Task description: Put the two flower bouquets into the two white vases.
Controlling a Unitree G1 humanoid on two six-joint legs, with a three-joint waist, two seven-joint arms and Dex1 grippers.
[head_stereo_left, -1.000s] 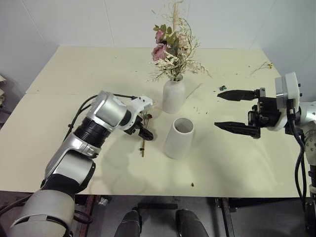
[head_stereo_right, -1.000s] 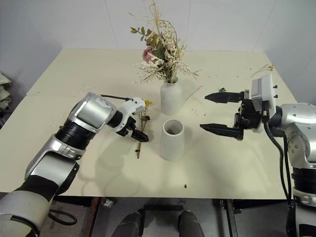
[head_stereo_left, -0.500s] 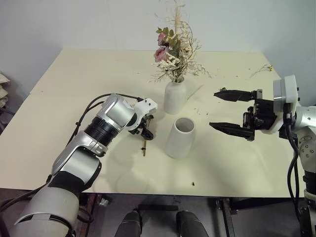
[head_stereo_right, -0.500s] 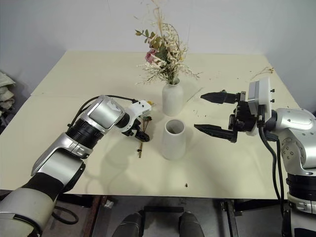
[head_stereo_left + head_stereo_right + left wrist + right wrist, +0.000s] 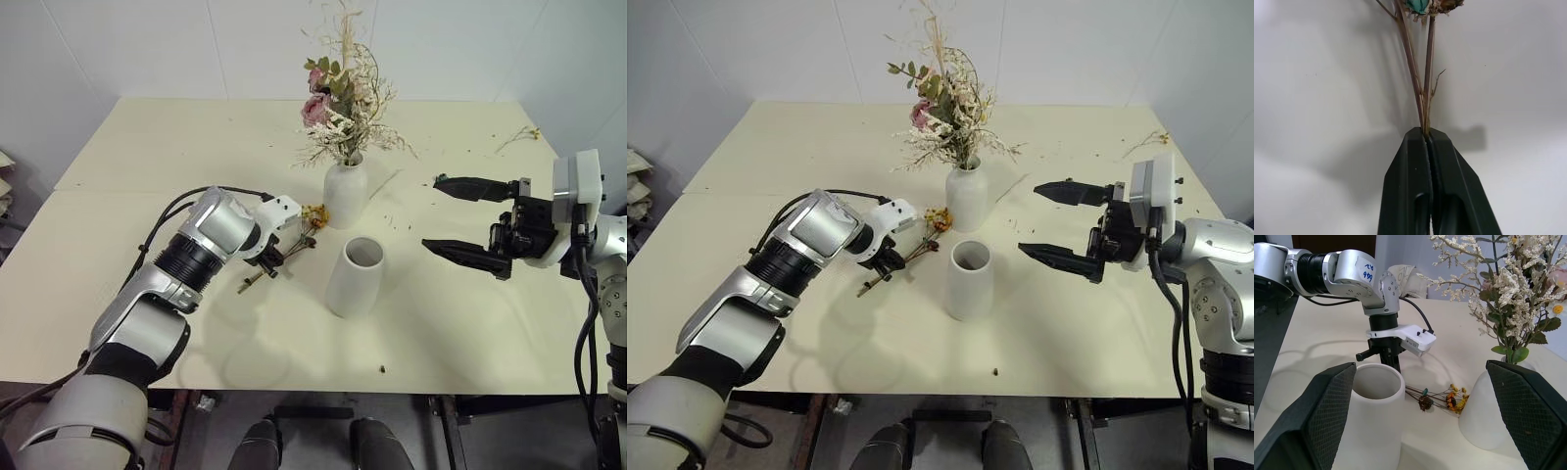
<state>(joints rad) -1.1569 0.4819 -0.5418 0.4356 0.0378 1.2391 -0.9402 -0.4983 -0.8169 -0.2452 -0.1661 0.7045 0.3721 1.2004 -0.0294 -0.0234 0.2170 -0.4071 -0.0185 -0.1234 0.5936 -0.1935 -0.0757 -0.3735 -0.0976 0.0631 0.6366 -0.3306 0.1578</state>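
Two pincers: left pincer [image 5: 266, 264], frame centre, clamps the small yellow bunch's [image 5: 294, 241] stems; right pincer [image 5: 447, 213], right side, gapes, released.

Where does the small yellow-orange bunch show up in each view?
Left eye: small bunch, left of the wide vase.
Right eye, left of that vase.
Left wrist: stems rising from the shut left claw.
Right wrist, between both vases.
Shared landmark: the wide vase.
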